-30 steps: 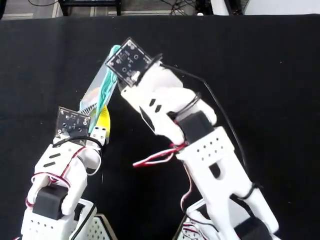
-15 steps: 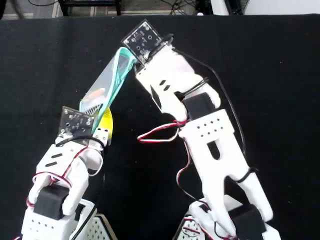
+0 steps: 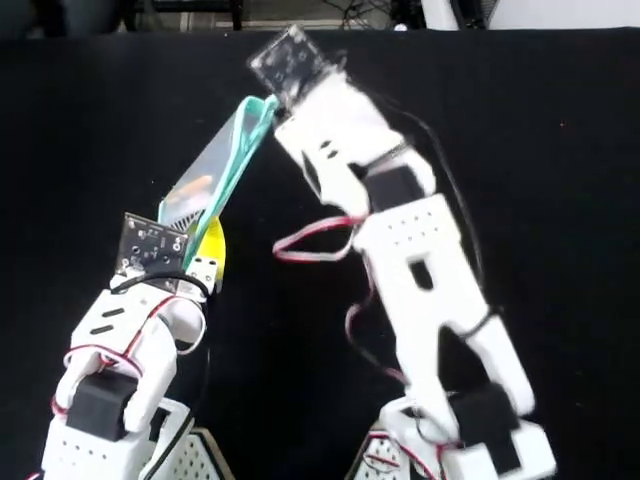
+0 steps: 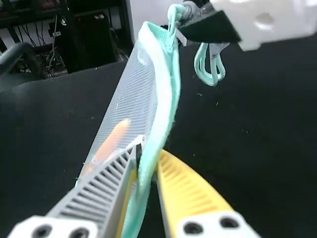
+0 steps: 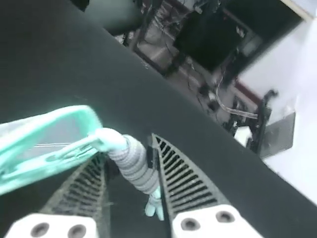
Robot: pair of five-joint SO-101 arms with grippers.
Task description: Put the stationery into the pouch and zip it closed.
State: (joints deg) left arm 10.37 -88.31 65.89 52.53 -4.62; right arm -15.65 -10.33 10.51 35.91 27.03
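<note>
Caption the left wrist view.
Left claw clamps the mesh pouch; right claw grips its zipper pull.

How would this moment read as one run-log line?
left gripper: shut on pouch | right gripper: shut on zipper pull | pouch: stretched between them

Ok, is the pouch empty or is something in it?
Not empty: an orange item shows through the mesh side of the pouch, near the left gripper.

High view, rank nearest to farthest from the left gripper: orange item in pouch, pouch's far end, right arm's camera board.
1. Orange item, inside the pouch, just past the left gripper.
2. Pouch's far end, the mint-edged tip.
3. Right arm's camera board, beyond that tip.
</note>
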